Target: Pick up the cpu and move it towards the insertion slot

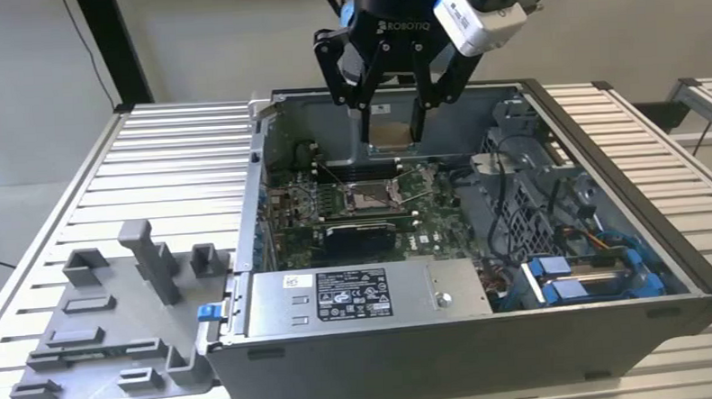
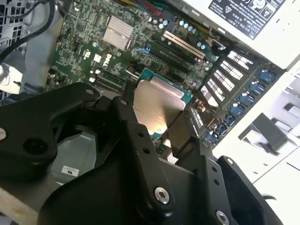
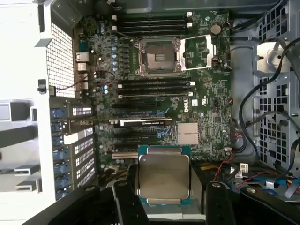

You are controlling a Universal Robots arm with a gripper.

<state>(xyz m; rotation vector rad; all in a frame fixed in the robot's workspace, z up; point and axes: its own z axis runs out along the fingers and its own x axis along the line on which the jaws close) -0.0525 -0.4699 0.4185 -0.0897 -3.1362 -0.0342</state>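
Above the open case [image 1: 646,241], the tool [image 1: 392,133] is clamped on the cpu [image 1: 391,135], chip lifted clear and hanging over the board's far edge, the slot [image 1: 372,195] open below and near, so pickup's done, the carry unfinished.

lab/workshop bench | slatted aluminium table [image 1: 67,176] | open computer case [image 1: 458,339] | grey fixture tray [image 1: 110,336]

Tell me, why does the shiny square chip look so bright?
In the second wrist view light glares off the silvery-white metal top of the square cpu, washing its corner pale; in the first wrist view the same top looks evenly grey; in the exterior view it sits shaded and tan between the black gripper fingers.
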